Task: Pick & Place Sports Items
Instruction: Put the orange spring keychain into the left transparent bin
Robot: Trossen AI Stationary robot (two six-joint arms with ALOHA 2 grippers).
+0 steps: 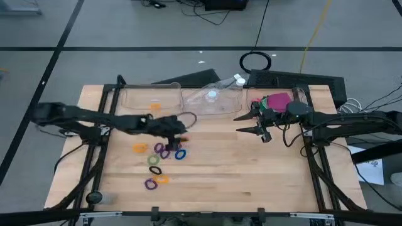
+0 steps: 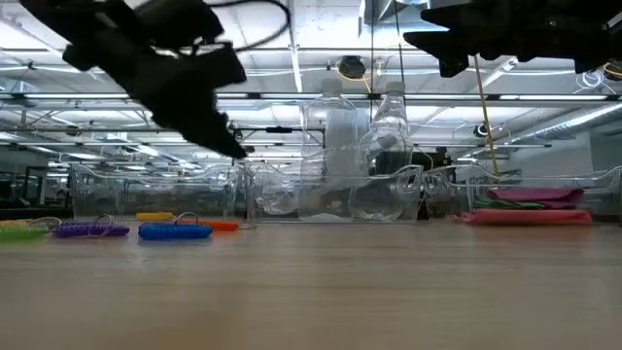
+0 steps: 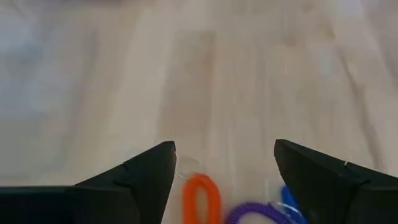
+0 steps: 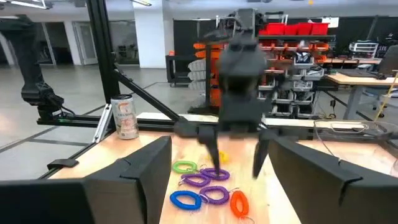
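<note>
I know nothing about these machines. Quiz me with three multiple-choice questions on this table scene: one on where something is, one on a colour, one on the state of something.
1. Where does the left gripper hang?
A. Above the coloured rings
B. Inside the right-hand clear bin
C. Off the table

2. What colour is the ring seen between the left gripper's fingers in its wrist view?
A. White
B. Orange
C. Black

3. How do the left gripper's jaws stand?
A. Shut on a bottle
B. Open, holding nothing
C. Shut on a pink piece

Answers:
1. A, since the high view shows it just above the ring cluster.
2. B, since an orange ring lies in the gap, beside a purple ring.
3. B, since the wrist view shows bare wood between the spread fingers.
</note>
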